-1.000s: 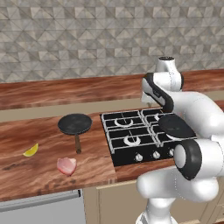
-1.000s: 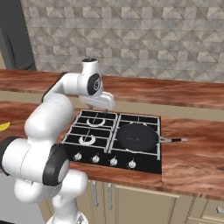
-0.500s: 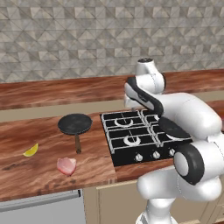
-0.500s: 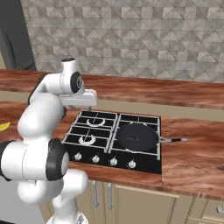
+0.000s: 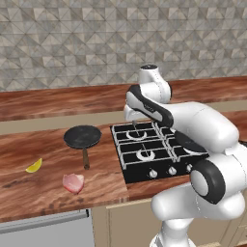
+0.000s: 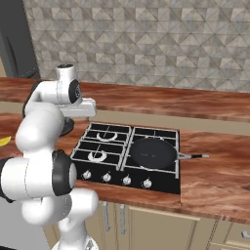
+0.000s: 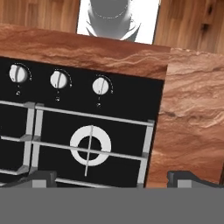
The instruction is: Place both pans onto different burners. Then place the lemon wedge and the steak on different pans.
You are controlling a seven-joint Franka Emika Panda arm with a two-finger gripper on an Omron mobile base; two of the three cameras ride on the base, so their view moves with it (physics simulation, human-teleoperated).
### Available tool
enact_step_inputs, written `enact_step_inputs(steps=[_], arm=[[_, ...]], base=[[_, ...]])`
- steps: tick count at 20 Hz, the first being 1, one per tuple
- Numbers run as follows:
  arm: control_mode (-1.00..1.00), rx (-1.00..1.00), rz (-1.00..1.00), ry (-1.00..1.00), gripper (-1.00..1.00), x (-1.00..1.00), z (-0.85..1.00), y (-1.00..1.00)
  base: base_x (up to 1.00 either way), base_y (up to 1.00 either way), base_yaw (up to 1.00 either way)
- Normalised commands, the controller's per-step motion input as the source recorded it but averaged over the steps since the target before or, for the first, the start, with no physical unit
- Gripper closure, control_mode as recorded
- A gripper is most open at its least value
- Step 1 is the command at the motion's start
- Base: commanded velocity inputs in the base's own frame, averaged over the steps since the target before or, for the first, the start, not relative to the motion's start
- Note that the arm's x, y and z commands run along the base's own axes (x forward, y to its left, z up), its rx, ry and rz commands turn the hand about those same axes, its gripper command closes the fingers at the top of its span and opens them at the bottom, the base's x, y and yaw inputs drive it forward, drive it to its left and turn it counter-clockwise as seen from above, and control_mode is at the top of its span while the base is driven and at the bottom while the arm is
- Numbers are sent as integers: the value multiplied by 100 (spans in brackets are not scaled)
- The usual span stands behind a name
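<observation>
Claw (image 7: pixel 111 179) wide open, holding nothing, hanging over the near-left burner ring (image 7: pixel 90 145) of the black gas cooktop (image 5: pixel 149 150); silver knobs (image 7: pixel 100 86) sit just past it in the hand view.

Beyond the cooktop's left edge, well left of the claw on the brown wood tabletop (image 5: pixel 43 188): pinkish raw steak slab (image 5: pixel 73 183), small yellow lemon wedge (image 5: pixel 34 166), and the round black pan with a brown handle (image 5: pixel 83 137) (not on a burner yet).

Off to the claw's right, the second black pan (image 6: pixel 152 152) sits on a right-hand burner.

Risks, judged: a low sweep left could catch the grates, or nudge the handle and spin the pan.

Open tabletop around all three items, back wall well apart.
</observation>
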Motion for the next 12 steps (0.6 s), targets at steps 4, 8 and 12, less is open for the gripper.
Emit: enact_step_inputs(steps=[4,8,12], arm=[[-100,1,1,0,-100,4,0,59],[-100,2,0,0,-100,9,0,56],[-100,3,0,0,-100,7,0,42]], base=[[0,0,0],[0,0,0],[0,0,0]])
